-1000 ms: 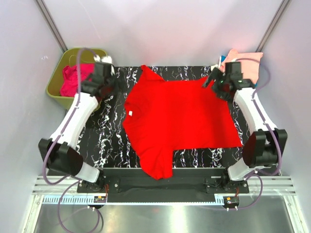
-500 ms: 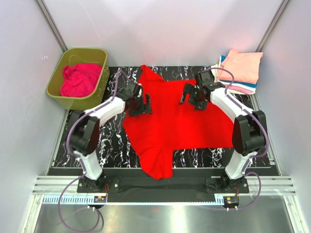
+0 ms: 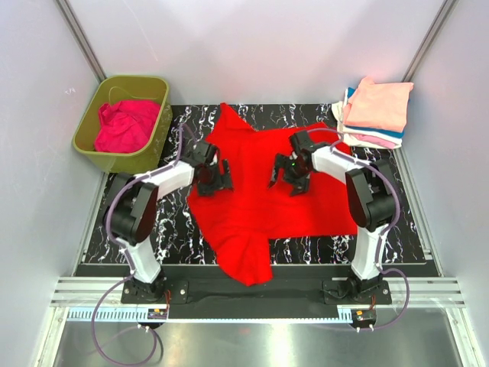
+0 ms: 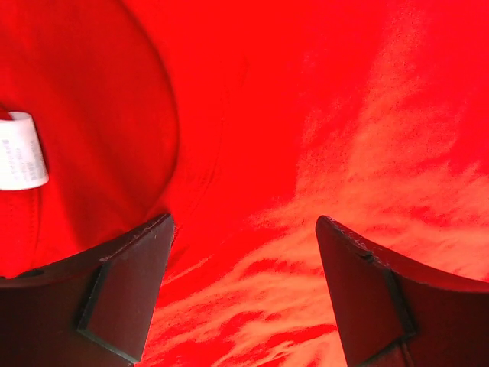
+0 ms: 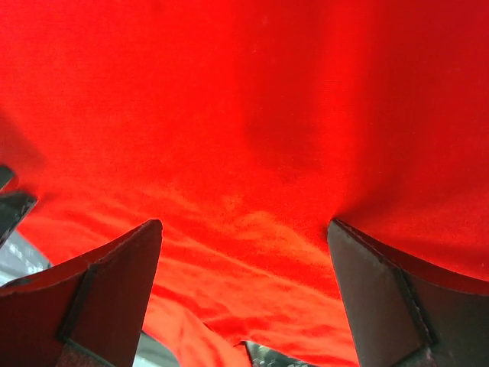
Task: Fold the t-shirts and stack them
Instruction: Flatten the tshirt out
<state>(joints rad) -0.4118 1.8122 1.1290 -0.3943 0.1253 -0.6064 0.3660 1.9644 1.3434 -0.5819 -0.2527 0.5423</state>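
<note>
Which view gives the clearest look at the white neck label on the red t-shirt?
Left wrist: the white label shows large at the left edge, inside the collar of the red t-shirt. Top external does not show it; right wrist shows only red cloth.

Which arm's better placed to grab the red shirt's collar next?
Left. The left arm has open jaws right at the collar and label; the right arm is over the shirt's opposite side.
</note>
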